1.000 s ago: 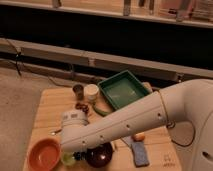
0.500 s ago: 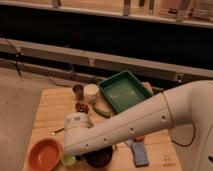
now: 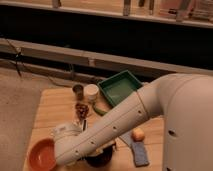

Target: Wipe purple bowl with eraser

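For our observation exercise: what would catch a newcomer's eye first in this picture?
The big white arm sweeps from the right across the wooden table, its pincer low at the front over the purple bowl. Behind it sits a green tray.

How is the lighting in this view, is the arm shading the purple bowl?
Camera view: dim, warm light on the table; the purple bowl lies low under the arm, in its shadow, nearly black and partly covered. Camera view: the white arm and the wrist at its lower-left end, beside the orange bowl, are the brightest parts; no hard glare.
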Robot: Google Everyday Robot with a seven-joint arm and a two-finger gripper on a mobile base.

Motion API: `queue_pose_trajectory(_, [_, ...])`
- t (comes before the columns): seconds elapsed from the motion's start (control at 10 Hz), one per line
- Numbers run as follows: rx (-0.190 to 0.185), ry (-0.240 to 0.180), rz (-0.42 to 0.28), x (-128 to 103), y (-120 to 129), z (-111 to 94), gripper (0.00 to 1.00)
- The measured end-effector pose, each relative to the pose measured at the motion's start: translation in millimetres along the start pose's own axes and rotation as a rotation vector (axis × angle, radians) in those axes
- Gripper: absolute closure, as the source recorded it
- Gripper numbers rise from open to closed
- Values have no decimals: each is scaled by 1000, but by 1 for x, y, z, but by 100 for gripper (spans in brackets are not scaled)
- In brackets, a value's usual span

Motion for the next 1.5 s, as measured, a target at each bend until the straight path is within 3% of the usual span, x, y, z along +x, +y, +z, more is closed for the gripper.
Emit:
queue_pose_trajectory(0.3, [-31,49,2,1,9,13,100])
queue_pose_trajectory(0.7, [-45,98,21,8,13,8,100])
queue_pose_trajectory(0.8, [-64,110,34,8,15,6,100])
queue_pose_trajectory(0.9, [-112,118,64,9,16,4,100])
queue_pose_trajectory(1.0, [-142,114,85,9,17,3,100])
queue_pose_trajectory(1.3, [-127,86,46,-5,12,3,100])
queue_pose_trajectory(1.5, [-179,88,61,-8,12,5,100])
